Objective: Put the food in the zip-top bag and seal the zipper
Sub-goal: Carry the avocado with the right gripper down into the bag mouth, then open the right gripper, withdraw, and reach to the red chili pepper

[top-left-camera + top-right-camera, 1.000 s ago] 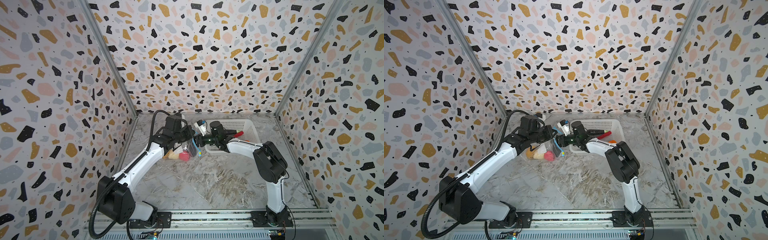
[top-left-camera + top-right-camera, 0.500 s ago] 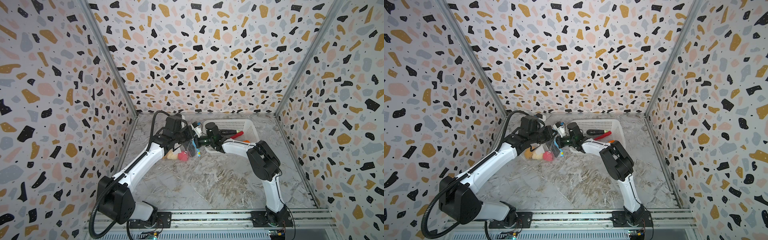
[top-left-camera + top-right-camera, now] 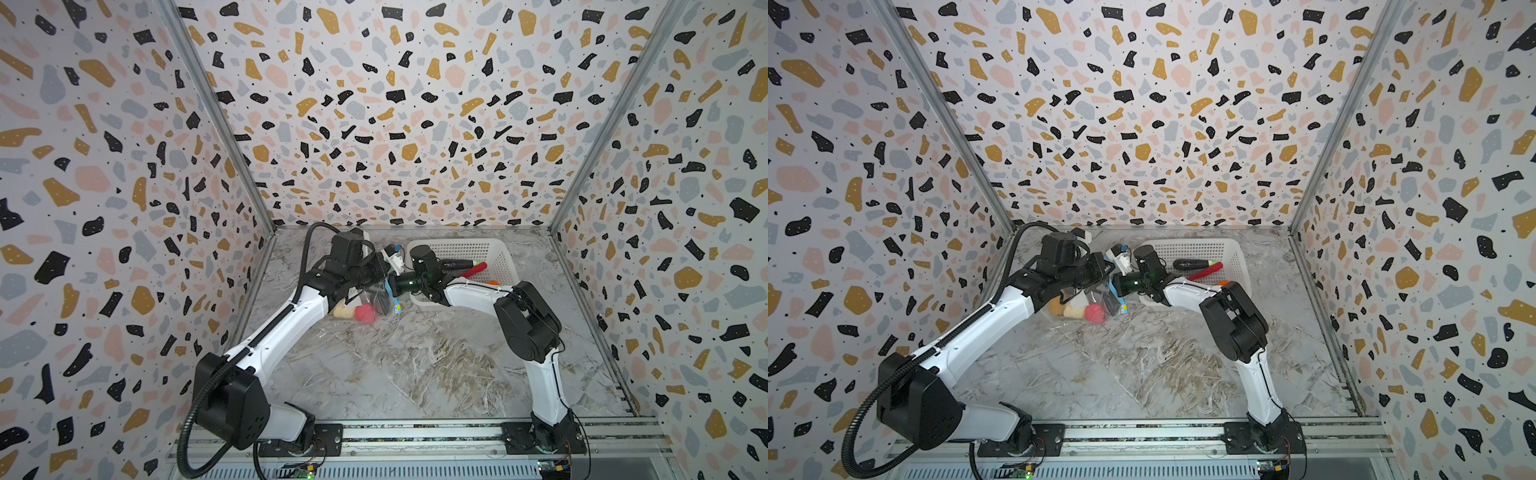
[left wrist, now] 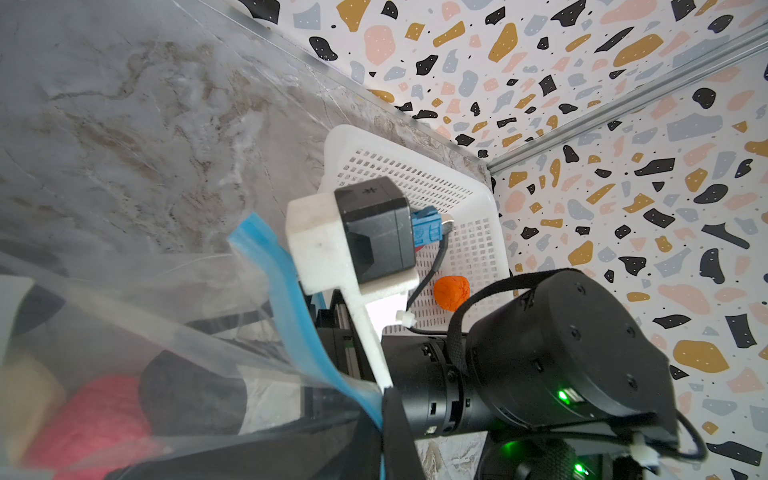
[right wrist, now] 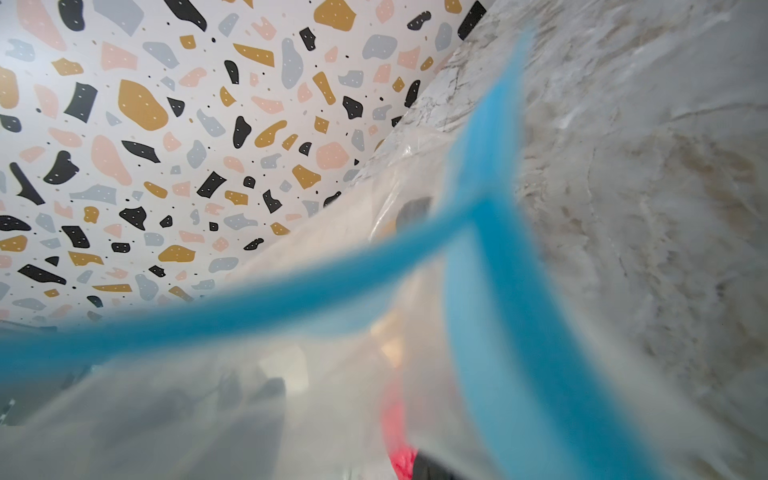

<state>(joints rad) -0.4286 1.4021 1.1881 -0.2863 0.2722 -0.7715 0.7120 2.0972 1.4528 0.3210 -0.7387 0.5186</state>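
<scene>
Bag (image 3: 372,297) hangs from the left pincer (image 3: 381,274), which is closed on its mouth edge at the blue zipper (image 4: 291,299). The zipper's two strips stand apart, so the mouth is open. The right pincer (image 3: 390,287) pokes into the mouth, facing the left one. It is part open. Below both pincers, in the bag's bottom on the table (image 3: 415,365), lie a pink-red ball (image 3: 365,312), a cream ball (image 3: 343,309), an orange-yellow ball (image 3: 1054,306) and a dark piece (image 3: 1108,301). Behind the right pincer's wrist stands the white basket (image 3: 457,245). It holds a red chili (image 3: 473,270), a long dark piece (image 3: 455,262) with a green tip, and an orange ball (image 4: 452,293).
</scene>
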